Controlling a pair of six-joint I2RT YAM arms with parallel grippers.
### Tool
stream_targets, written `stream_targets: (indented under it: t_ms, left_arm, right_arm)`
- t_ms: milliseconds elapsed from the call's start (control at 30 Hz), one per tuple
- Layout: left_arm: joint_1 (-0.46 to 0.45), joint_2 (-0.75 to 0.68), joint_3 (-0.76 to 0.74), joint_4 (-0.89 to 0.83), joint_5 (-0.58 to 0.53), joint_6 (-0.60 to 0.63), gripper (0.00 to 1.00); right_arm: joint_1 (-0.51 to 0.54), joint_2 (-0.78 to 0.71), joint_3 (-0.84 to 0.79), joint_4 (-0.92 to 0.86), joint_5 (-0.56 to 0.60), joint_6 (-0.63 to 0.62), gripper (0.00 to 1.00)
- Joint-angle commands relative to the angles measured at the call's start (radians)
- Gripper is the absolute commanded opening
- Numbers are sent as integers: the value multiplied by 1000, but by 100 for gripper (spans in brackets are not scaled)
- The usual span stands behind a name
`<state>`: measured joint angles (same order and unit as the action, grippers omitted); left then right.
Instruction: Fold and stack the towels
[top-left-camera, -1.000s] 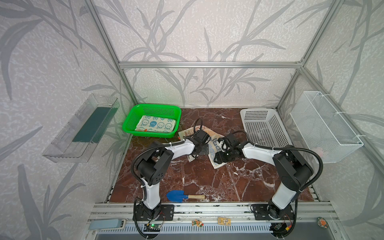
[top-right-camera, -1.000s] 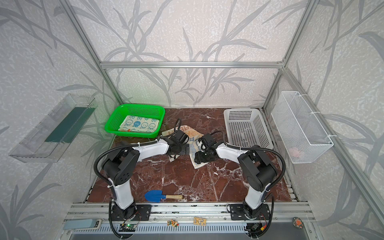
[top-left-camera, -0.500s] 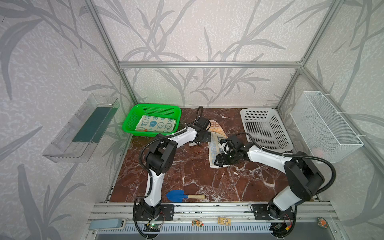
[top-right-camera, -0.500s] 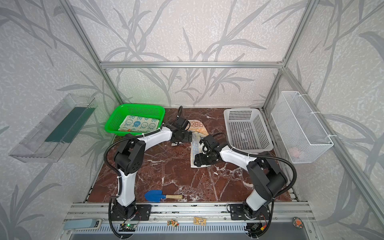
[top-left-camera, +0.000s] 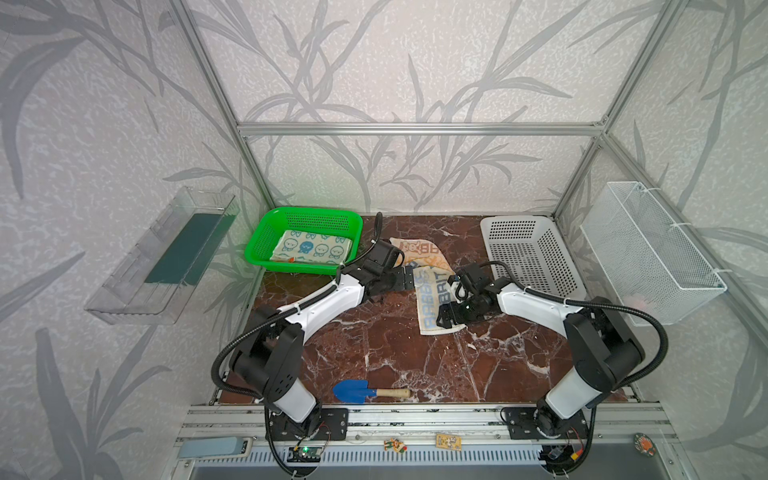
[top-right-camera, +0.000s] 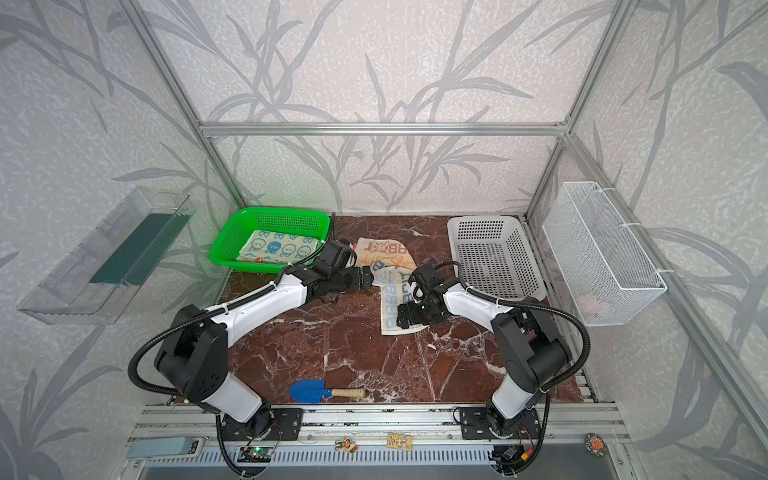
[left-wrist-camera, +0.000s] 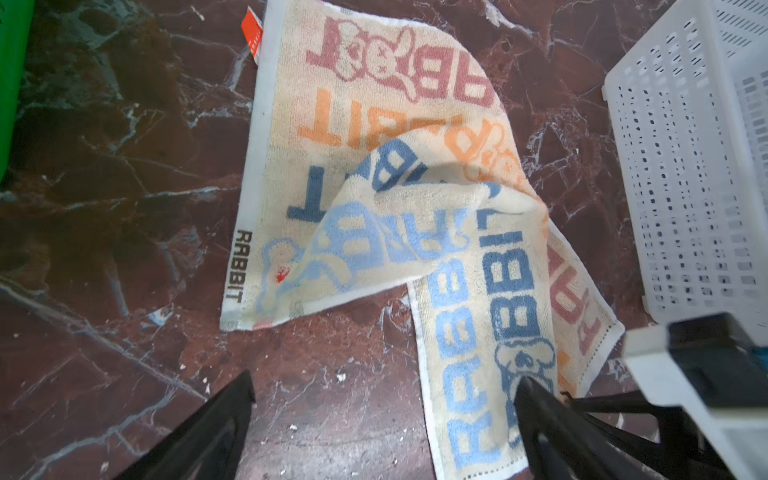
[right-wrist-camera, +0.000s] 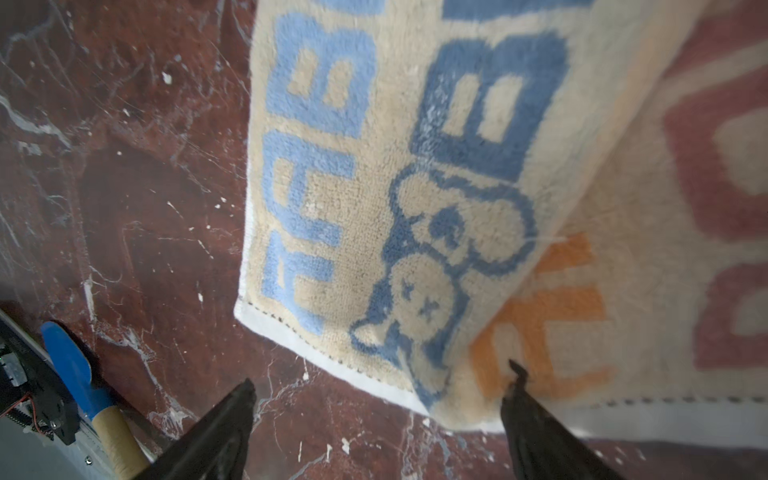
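**Left gripper** (top-left-camera: 409, 277): jaws wide, nothing held. The tips hover well above the desk near the left-arm edge of the RABBIT towel (top-left-camera: 430, 293), alongside the twist in the cloth. They do not touch the cloth. Judged purpose: placed to take or pin that edge so the crooked lap can be straightened.

**Right gripper** (top-left-camera: 444, 318): jaws wide, nothing clamped. It hangs low over the RABBIT towel's near corner. In the right wrist view that corner lies between the fingers (right-wrist-camera: 528, 419), one of them over the hem. Judged purpose: placed to take this corner for the next lift.

**RABBIT towel**: lies on the desk (top-left-camera: 374, 345) between the two grippers. The far part lies flat with its lettering up. The near part is turned over and runs askew toward the front, with a raised hump where the two meet. Judged: a fold begun but not square.

**Left arm**: reaches forward and inward, forearm low and nearly level, wrist aimed at the RABBIT towel.

**Right arm**: elbow raised, forearm sloping down to the RABBIT towel, wrist tipped downward.

**Blue-bunny towel** (top-left-camera: 311, 248): flat in the green basket (top-left-camera: 252, 249), well apart from the RABBIT towel on the left-arm side. Judged: this is where the stack goes. A third towel cannot be made out.

**White basket** (top-left-camera: 528, 257): just beside the RABBIT towel, on the right-arm side.

**Trowel** (top-left-camera: 361, 391): well apart from the RABBIT towel, toward the front.
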<state>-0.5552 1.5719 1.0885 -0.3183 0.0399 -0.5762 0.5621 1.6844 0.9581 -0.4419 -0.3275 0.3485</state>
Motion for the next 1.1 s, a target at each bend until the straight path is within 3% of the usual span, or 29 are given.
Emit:
stream_targets:
  t_ms: [0, 233, 367, 433, 633, 867, 1067]
  left_arm:
    - [-1, -76, -61, 5, -7, -28, 99]
    - [15, -225, -213, -7, -56, -48, 99]
    - [20, -245, -236, -50, -53, -29, 99]
    - [19, -235, -241, -60, -42, -21, 99]
    - [20, -199, -262, 5, 22, -26, 99]
    - [1, -77, -190, 14, 110, -45, 99]
    - [-32, -44, -190, 37, 118, -59, 99]
  right_arm:
    - [45, 72, 16, 57, -43, 54, 92]
    - [103, 262, 232, 31, -40, 148, 92]
    - [104, 219, 305, -23, -43, 132, 93]
    - [104, 149, 297, -48, -19, 103, 94]
    - [72, -29, 215, -183, 223, 22, 99]
    - [-30, -25, 127, -184, 271, -18, 100]
    - [-65, 53, 148, -162, 278, -50, 91]
